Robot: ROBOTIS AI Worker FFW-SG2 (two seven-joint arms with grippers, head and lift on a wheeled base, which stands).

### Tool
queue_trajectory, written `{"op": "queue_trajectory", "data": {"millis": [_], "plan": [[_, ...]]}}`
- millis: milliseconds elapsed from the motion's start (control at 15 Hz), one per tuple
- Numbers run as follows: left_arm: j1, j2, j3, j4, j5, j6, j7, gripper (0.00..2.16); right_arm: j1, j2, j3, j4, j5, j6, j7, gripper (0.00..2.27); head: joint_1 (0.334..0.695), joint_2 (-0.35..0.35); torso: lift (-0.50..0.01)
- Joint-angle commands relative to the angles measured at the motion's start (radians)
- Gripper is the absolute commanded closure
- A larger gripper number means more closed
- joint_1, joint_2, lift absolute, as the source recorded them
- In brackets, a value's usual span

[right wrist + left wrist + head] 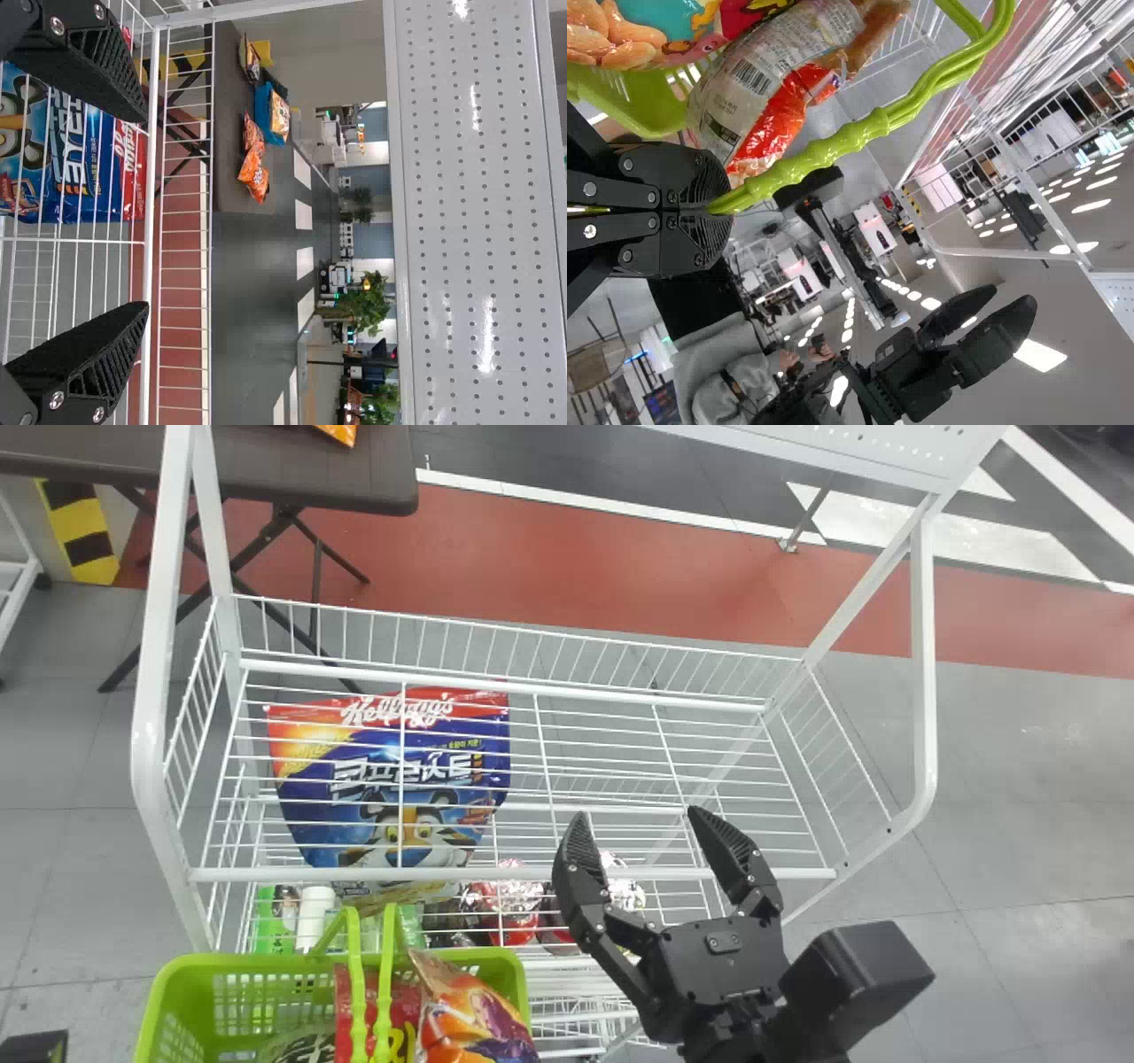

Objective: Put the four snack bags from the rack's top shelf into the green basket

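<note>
Snack bags fill the basket (252, 962) at the lower left of the head view: a red one (406, 1001), an orange one (478, 1020) against the right-hand rim, and apparently a dark one (301, 1047); I cannot make out a fourth. Lower centre right, the right gripper (638, 815) hangs over the top shelf (788, 873), fingers apart with nothing between them. The left gripper (719, 205) has its fingers clamped on the basket's handle (833, 152). The blue bag (381, 779), left of centre, seems to lie under the top wires, so it is probably not wanted. Loading looks nearly finished: best lift the right fingers well above the front rail before drawing them back, lest they hook a wire, and hold the handle level so the orange bag doesn't tip out.
</note>
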Motion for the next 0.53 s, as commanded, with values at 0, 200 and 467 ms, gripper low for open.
{"op": "queue_trajectory", "data": {"millis": [0, 200, 467], "plan": [[0.0, -0.001, 0.0, 0.0, 0.0, 0.0, 0.0, 2.12, 0.0, 0.0, -0.003, 0.0, -0.001, 0.0, 0.0, 0.06, 0.695, -0.35, 0.0], [0.0, 0.001, 0.0, 0.0, 0.0, 0.0, 0.0, 2.12, 0.0, -0.002, -0.005, 0.0, -0.004, 0.003, 0.0, 0.06, 0.695, -0.35, 0.0], [0.0, -0.001, 0.0, -0.002, 0.0, 0.0, 0.0, 2.12, 0.0, -0.002, -0.008, 0.0, -0.009, 0.006, 0.0, 0.06, 0.695, -0.35, 0.0]]}}
